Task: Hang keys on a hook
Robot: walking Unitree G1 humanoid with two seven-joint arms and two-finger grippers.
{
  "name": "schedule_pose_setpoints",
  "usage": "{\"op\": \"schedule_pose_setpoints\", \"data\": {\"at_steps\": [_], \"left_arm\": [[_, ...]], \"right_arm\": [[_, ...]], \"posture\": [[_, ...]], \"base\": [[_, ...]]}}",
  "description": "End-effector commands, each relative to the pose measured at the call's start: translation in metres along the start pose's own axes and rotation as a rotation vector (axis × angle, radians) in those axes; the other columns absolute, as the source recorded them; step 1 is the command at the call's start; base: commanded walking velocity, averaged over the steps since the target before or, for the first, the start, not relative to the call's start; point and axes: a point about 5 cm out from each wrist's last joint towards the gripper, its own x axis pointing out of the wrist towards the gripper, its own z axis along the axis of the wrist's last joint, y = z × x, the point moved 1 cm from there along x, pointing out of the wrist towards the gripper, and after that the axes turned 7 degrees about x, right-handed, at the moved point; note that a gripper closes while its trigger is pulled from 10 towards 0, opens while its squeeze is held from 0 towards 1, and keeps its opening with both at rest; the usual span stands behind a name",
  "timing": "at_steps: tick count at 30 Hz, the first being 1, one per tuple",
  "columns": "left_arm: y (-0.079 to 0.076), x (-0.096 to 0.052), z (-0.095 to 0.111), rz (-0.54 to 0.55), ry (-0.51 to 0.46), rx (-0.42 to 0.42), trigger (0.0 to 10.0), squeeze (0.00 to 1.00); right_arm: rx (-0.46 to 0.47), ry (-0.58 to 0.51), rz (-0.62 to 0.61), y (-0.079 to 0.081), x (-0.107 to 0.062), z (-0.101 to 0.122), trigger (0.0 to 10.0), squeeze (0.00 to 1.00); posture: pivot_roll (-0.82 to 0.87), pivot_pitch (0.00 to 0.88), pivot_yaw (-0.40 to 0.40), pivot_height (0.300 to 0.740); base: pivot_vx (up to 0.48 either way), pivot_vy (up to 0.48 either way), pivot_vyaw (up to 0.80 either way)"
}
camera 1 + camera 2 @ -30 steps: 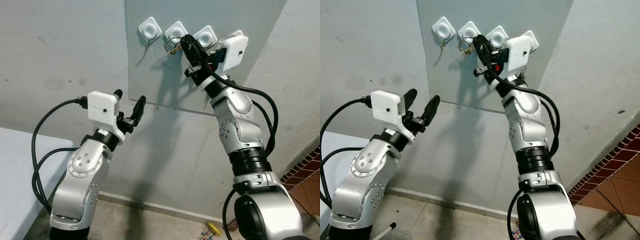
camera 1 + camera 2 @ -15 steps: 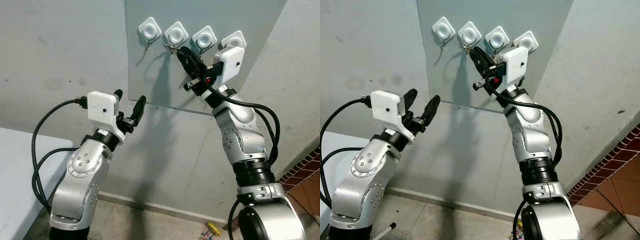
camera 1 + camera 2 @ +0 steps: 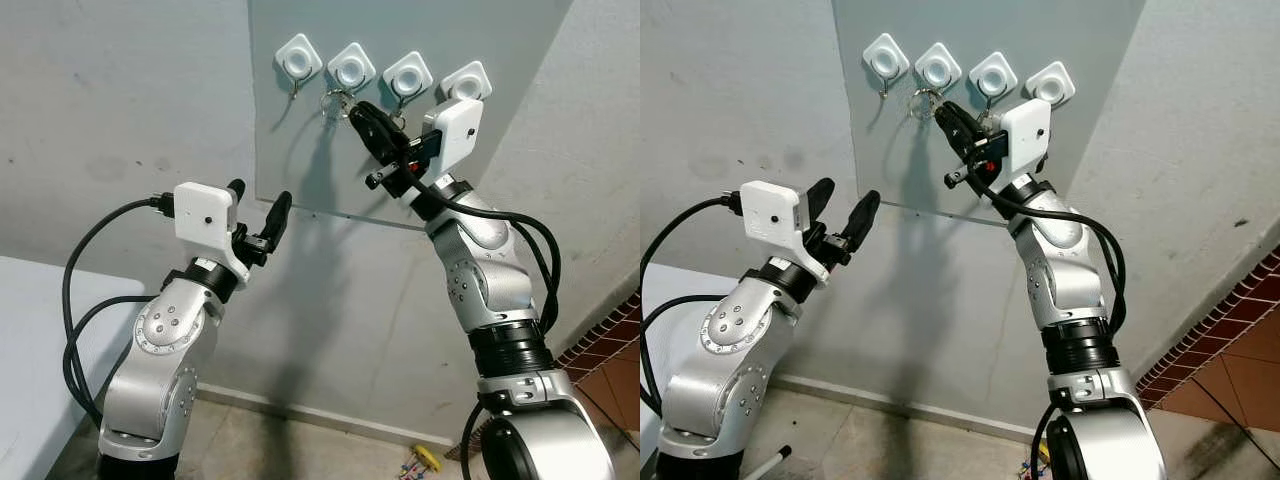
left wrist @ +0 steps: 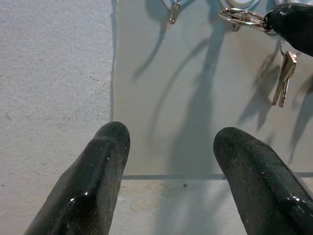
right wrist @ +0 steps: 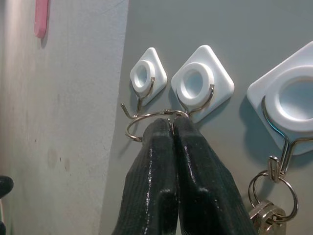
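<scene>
Four white diamond-shaped hooks sit in a row on a grey wall panel (image 3: 300, 160). My right gripper (image 3: 358, 110) is raised to them and shut on a silver key ring (image 5: 142, 122). The ring lies just under the second hook (image 5: 200, 81) and reaches toward the first hook (image 5: 146, 78). I cannot tell whether ring and hook wire touch. Another ring with keys (image 5: 271, 198) hangs from the third hook (image 5: 288, 98). My left gripper (image 3: 262, 210) is held open lower left of the panel, with nothing between its fingers (image 4: 98, 166).
The panel's lower edge (image 3: 340, 213) meets bare plaster wall. A pale table (image 3: 30, 340) is at my lower left. Red-brown tiles (image 3: 610, 340) run down the right side, and a small yellow object (image 3: 427, 459) lies on the floor.
My right gripper has come down from the hook row and shifted slightly left, still shut on the ring, which now shows below the second hook. The left arm has not moved.
</scene>
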Motion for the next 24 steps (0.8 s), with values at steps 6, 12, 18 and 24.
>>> {"op": "schedule_pose_setpoints", "data": {"at_steps": [6, 12, 18, 24], "left_arm": [[-0.001, 0.000, 0.005, -0.002, -0.014, -0.005, 10.0, 0.00], [-0.001, -0.001, 0.005, 0.000, -0.014, -0.009, 10.0, 0.00], [-0.001, -0.001, 0.005, 0.000, -0.012, -0.011, 10.0, 0.00], [-0.001, -0.001, 0.005, -0.001, -0.010, -0.012, 10.0, 0.00]], "right_arm": [[0.007, 0.018, 0.026, 0.003, 0.001, 0.001, 10.0, 0.00], [0.027, 0.065, 0.032, 0.003, -0.002, -0.010, 10.0, 0.00], [0.080, 0.110, 0.024, 0.003, -0.005, -0.020, 10.0, 0.00], [0.096, 0.122, 0.017, 0.002, -0.006, -0.022, 10.0, 0.00]], "posture": [[-0.03, 0.000, -0.072, 0.732], [-0.03, 0.000, -0.072, 0.732], [-0.03, 0.000, -0.071, 0.732], [-0.03, 0.000, -0.071, 0.732]], "base": [[0.000, 0.000, 0.00], [0.000, 0.000, 0.00], [0.000, 0.000, 0.00], [0.000, 0.000, 0.00]]}}
